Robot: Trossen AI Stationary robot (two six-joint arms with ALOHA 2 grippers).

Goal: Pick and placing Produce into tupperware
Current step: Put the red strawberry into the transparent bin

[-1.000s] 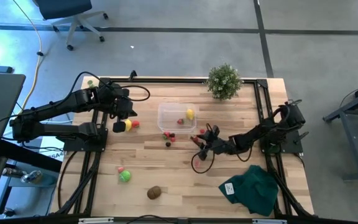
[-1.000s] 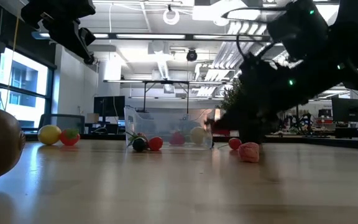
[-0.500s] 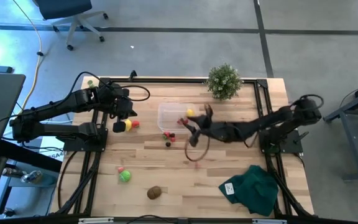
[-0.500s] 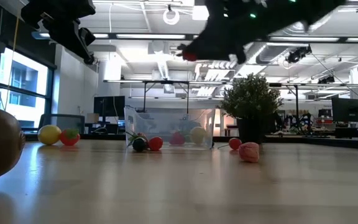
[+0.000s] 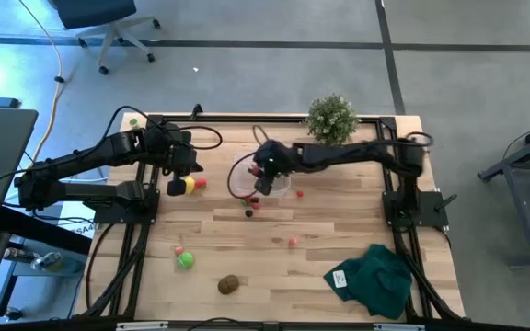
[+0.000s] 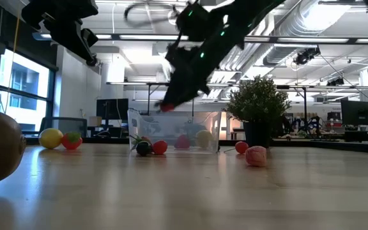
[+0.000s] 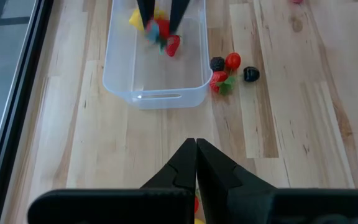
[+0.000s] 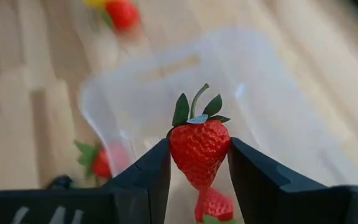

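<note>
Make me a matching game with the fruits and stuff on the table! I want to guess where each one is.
Things:
1. strawberry
2. kiwi
3. potted plant
4. green cloth

Places:
A. near edge of the table, toward the left arm's side
B. far edge of the table
C. clamped in the right gripper over the tupperware
D. near corner on the right arm's side

Pairs: 1-C, 2-A, 3-B, 4-D

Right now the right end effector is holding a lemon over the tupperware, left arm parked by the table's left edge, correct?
Not a lemon. The right wrist view shows the right end effector shut on a red strawberry, held over the tupperware. The left end effector is parked near the left edge, as you said.
</note>
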